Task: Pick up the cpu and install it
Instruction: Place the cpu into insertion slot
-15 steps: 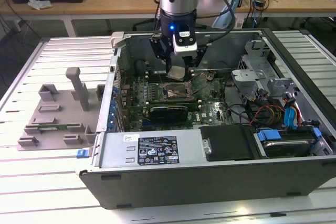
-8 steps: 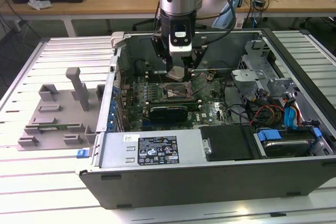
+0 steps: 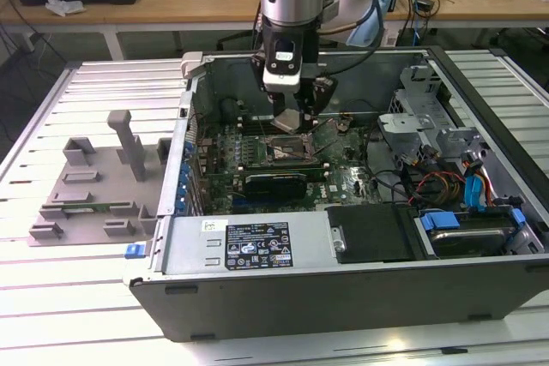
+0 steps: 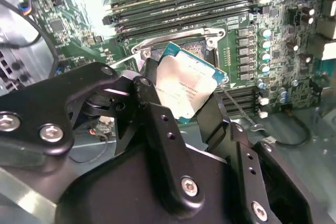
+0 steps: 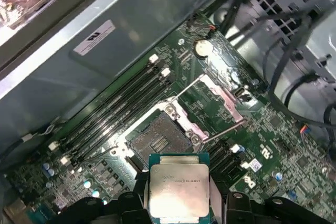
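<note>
Above open socket, cpu in fingers, memory slots beside

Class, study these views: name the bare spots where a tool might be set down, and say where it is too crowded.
Bare slats of the table lie in front of the case and beyond the grey tray. Inside, it is crowded: cables on the exterior view's right, memory slots beside the open socket, near which the hand holds the cpu.
</note>
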### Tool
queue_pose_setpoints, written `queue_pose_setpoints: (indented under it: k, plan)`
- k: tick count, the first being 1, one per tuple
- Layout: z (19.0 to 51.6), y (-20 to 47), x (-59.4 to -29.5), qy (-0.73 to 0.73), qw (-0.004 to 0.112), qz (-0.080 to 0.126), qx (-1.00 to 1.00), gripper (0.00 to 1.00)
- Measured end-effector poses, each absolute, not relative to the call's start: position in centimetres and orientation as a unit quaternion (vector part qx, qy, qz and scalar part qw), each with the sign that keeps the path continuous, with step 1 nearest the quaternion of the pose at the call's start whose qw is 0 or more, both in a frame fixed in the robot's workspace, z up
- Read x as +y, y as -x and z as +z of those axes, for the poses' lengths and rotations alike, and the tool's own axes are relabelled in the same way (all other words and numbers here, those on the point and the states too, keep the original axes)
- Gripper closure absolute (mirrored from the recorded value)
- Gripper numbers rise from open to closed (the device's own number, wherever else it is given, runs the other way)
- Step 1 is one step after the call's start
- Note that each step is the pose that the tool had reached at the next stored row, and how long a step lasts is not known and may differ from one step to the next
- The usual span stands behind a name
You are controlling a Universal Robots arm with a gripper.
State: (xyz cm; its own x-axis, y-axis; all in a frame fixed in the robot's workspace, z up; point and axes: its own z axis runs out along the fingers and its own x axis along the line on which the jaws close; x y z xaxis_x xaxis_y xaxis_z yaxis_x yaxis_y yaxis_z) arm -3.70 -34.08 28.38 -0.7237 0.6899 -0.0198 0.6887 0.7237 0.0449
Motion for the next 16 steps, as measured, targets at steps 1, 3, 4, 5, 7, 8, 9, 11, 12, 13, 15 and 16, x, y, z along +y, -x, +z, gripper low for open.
queue_pose_setpoints:
  k: [1, 3, 4, 5, 7, 8, 9, 11, 12, 13, 15, 16]
  plan:
    - [28.37, 3.70, -34.08, -0.381, 0.018, 0.016, 0.924, 0.45]
    - [28.36, 3.71, -34.08, -0.393, 0.018, 0.016, 0.919, 0.45]
    - [28.35, 3.71, -34.08, -0.399, 0.019, 0.015, 0.917, 0.45]
    - [28.34, 3.70, -34.08, -0.405, 0.019, 0.015, 0.914, 0.45]
    - [28.32, 3.70, -34.08, -0.421, 0.019, 0.014, 0.907, 0.45]
    - [28.32, 3.71, -34.08, -0.427, 0.019, 0.014, 0.904, 0.45]
    - [28.30, 3.70, -34.08, -0.435, 0.020, 0.013, 0.900, 0.45]
    - [28.28, 3.70, -34.08, -0.454, 0.020, 0.012, 0.891, 0.45]
    - [28.27, 3.70, -34.08, -0.460, 0.021, 0.012, 0.888, 0.45]
    - [28.25, 3.70, -34.08, -0.471, 0.021, 0.011, 0.882, 0.45]
    - [28.22, 3.70, -34.08, -0.489, 0.021, 0.010, 0.872, 0.45]
    - [28.20, 3.70, -34.08, -0.496, 0.021, 0.010, 0.868, 0.45]
